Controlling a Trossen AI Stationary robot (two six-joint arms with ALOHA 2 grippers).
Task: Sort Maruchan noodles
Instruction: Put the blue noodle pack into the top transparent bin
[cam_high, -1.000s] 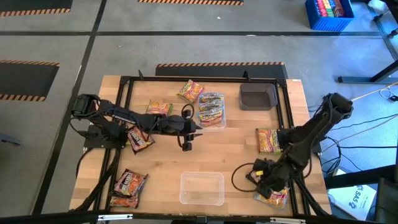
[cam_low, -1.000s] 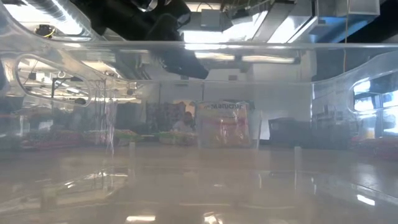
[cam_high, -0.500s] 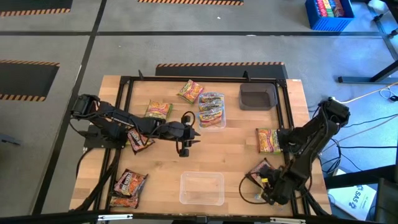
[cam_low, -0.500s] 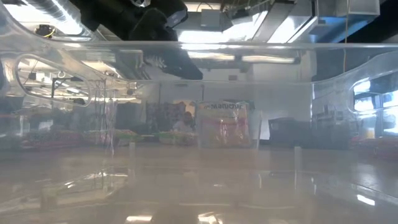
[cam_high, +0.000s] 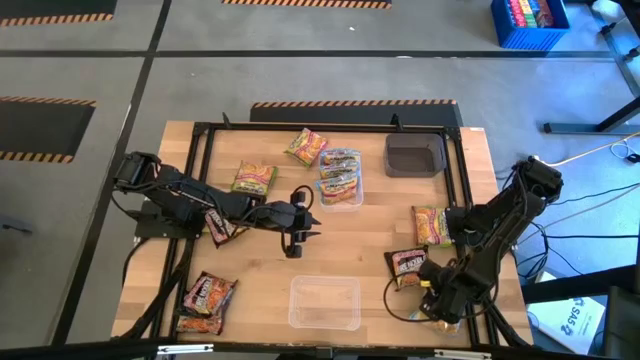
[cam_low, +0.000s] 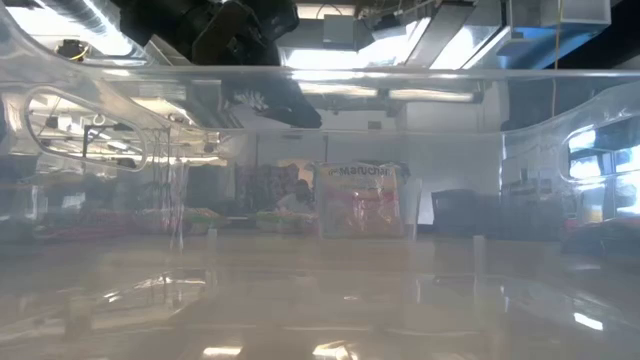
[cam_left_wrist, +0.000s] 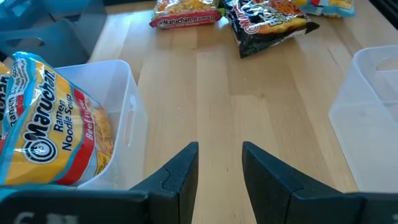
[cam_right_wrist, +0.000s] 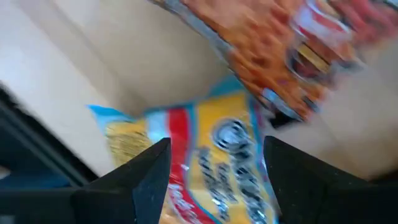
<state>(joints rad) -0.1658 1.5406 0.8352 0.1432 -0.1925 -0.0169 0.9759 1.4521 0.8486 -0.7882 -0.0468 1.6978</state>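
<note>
Overhead camera first: I see the wooden table (cam_high: 330, 250) with the left gripper (cam_high: 296, 238) hanging over its middle, just short of the clear tub (cam_high: 341, 178) that holds the blue-orange packets (cam_high: 339, 172). My right gripper (cam_high: 437, 300) sits low at the table's near right corner, close to a dark maroon packet (cam_high: 405, 264) lying flat on the wood. An empty clear tub (cam_high: 324, 302) stands at the near edge between the two arms. A dark grey tray (cam_high: 414, 155) sits at the far right. Loose packets lie scattered: a yellow-green one (cam_high: 254, 178) and another (cam_high: 306, 146) toward the far side, one (cam_high: 431, 225) on the right, one maroon packet (cam_high: 219, 226) under the left arm, and two more maroon ones (cam_high: 204, 300) at the near left corner.

Low camera looks through a clear tub wall; I make out a pale upright Maruchan packet (cam_low: 360, 200) across the table and dark arm parts overhead.

Left wrist camera: the fingers (cam_left_wrist: 180, 174) stand parted over bare wood with nothing between them. A blue-orange packet (cam_left_wrist: 50, 124) lies in the tub beside them.

Right wrist camera: the fingers (cam_right_wrist: 149, 168) are spread wide, gripping nothing, above a blurred blue-yellow packet (cam_right_wrist: 211, 155).
</note>
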